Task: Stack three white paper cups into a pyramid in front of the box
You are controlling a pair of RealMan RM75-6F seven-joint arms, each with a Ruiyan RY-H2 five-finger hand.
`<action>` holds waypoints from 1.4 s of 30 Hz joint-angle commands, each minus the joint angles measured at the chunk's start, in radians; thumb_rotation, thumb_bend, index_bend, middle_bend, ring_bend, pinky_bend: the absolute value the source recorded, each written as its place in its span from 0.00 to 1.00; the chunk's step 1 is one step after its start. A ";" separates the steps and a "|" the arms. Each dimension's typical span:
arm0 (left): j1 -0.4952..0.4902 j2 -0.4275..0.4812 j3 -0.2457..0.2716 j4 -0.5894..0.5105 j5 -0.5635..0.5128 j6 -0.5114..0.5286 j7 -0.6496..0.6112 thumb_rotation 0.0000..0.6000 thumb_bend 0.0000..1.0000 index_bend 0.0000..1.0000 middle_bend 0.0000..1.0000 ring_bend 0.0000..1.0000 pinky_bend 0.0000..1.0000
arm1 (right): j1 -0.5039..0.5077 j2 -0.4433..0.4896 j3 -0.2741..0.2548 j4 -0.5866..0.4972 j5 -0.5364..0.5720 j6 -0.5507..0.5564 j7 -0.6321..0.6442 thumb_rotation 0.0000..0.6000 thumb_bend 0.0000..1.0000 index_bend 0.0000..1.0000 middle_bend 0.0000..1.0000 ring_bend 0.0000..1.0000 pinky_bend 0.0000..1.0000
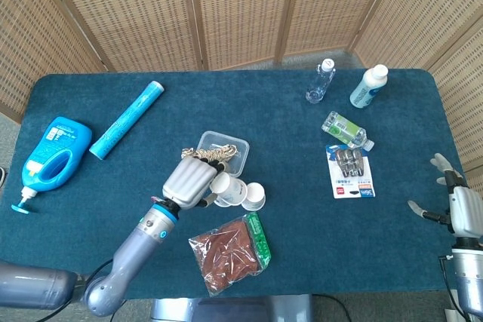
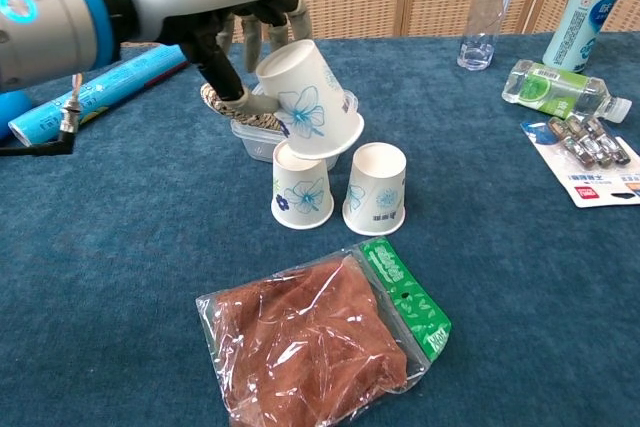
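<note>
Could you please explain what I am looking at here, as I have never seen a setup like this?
This is a two-armed robot with human-like hands, working at a blue table. One picture looks down from its head, the other looks forward from its chest. The left hand holds a tilted paper cup in its fingers, just above two cups standing upside down side by side. Behind them sits a clear box with rope in it. The right hand hovers open above the table's edge, holding nothing. Also lying about: bottles, a blue tube, a pack of correction tapes and a bagged brown cloth.
</note>
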 commanded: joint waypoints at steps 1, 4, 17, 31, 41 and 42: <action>-0.043 -0.039 -0.022 0.010 -0.062 0.042 0.046 1.00 0.33 0.38 0.47 0.47 0.55 | -0.002 0.003 0.003 -0.006 -0.005 0.014 -0.013 1.00 0.00 0.08 0.22 0.21 0.35; -0.065 -0.054 -0.023 0.010 -0.095 0.073 0.086 1.00 0.33 0.38 0.47 0.46 0.54 | -0.005 0.007 0.007 -0.014 -0.008 0.030 -0.024 1.00 0.00 0.09 0.22 0.21 0.35; -0.112 -0.090 -0.008 0.004 -0.175 0.161 0.163 1.00 0.33 0.38 0.47 0.46 0.54 | -0.011 0.023 0.012 -0.052 -0.016 0.058 -0.038 1.00 0.00 0.09 0.22 0.21 0.35; -0.137 -0.155 -0.002 0.054 -0.201 0.183 0.151 1.00 0.33 0.35 0.44 0.44 0.53 | -0.012 0.024 0.012 -0.052 -0.009 0.049 -0.025 1.00 0.00 0.09 0.22 0.21 0.35; -0.138 -0.154 0.008 0.058 -0.161 0.169 0.116 1.00 0.32 0.07 0.01 0.17 0.45 | -0.012 0.023 0.012 -0.048 -0.006 0.043 -0.017 1.00 0.00 0.09 0.22 0.21 0.35; -0.138 -0.153 0.009 0.058 -0.161 0.168 0.115 1.00 0.32 0.06 0.00 0.16 0.45 | -0.012 0.023 0.012 -0.048 -0.006 0.043 -0.017 1.00 0.00 0.09 0.22 0.21 0.35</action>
